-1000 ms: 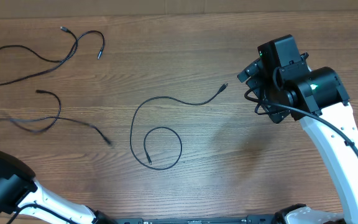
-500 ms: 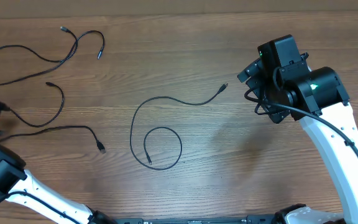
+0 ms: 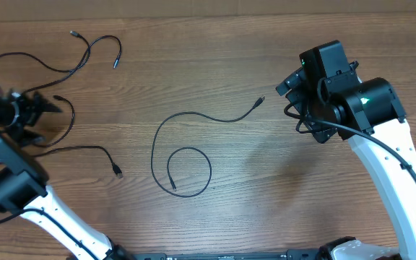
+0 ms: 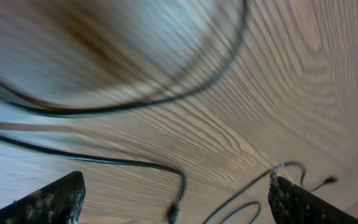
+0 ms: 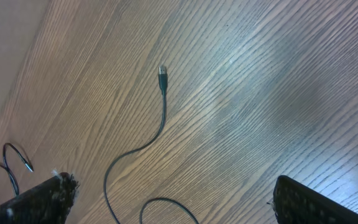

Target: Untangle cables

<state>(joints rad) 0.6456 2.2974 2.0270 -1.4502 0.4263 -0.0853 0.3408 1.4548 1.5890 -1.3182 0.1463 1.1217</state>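
Thin black plug-tipped cables (image 3: 152, 155) in loose curves, one just ahead of low left pincer (image 3: 43, 121), jaws wide, empty, right pincer (image 5: 176, 200) hovering, wide, empty

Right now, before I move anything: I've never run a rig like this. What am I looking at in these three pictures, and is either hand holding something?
You are seeing two white-and-black robot arms at a wooden table. The wide picture comes from a camera fixed above the table. The other two come from a camera on each wrist, with that hand's dark fingertips in the bottom corners. Three thin black cables lie on the wood: the top-left cable, the lower-left cable and the looped cable in the middle. The left hand is open above the cables at the left. The right hand is open at the right, near the looped cable's plug. Neither hand holds anything.
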